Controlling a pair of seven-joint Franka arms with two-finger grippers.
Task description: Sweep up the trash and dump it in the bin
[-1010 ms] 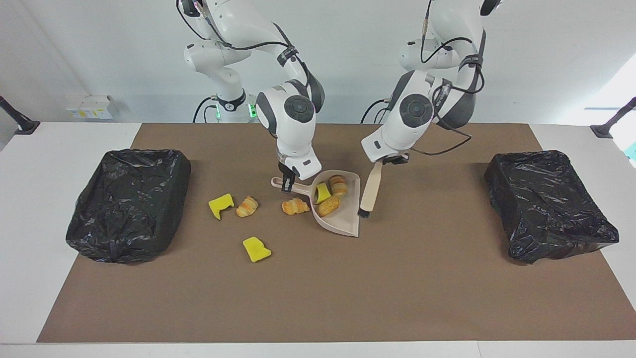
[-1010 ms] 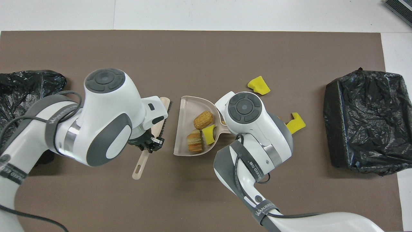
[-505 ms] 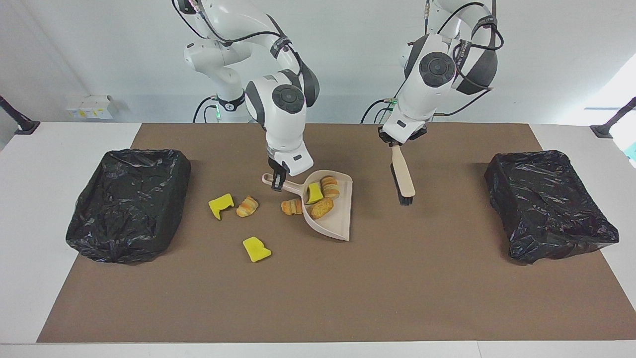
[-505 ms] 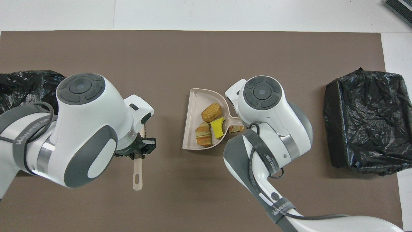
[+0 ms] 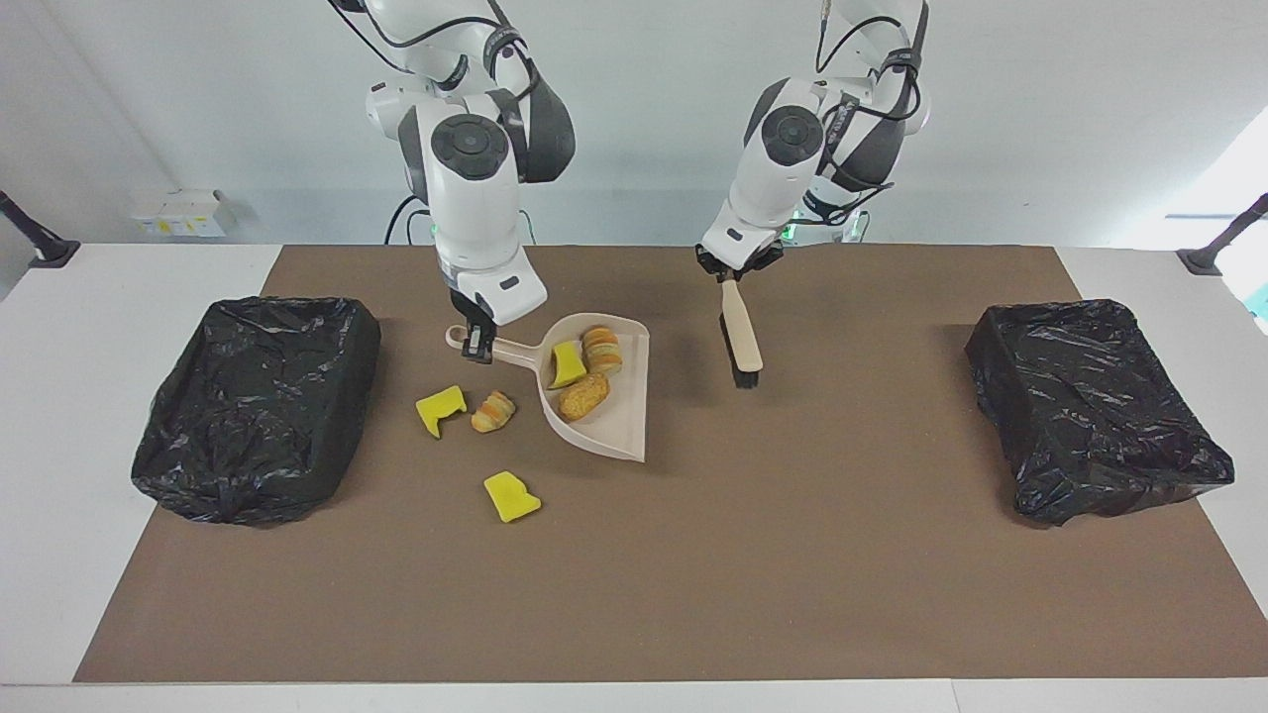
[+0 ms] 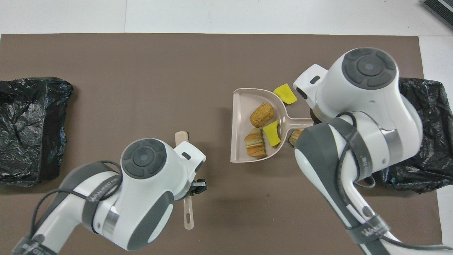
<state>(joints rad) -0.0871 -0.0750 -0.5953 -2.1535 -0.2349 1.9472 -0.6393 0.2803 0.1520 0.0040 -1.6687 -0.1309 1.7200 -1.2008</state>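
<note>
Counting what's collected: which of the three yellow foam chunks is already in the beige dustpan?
The yellow foam chunk beside the two bread rolls in the beige dustpan; the other two lie on the mat.

Overhead view: right arm [image 6: 368, 106] hides its own pincer, the dustpan handle end [image 6: 304, 122], most of one croissant [image 6: 295, 136], the second yellow chunk and much of the bin bag [image 6: 424, 141] at its end of the surface; the other bin bag [image 6: 28, 124] is cut by the frame edge. Left arm [image 6: 141, 184] covers its pincer and the middle of the brush [image 6: 187, 212], only handle tip and head end showing. Facing view: raised dustpan [image 5: 614, 426] hides the fourth bread piece, both arms' upper links run off the top edge.
</note>
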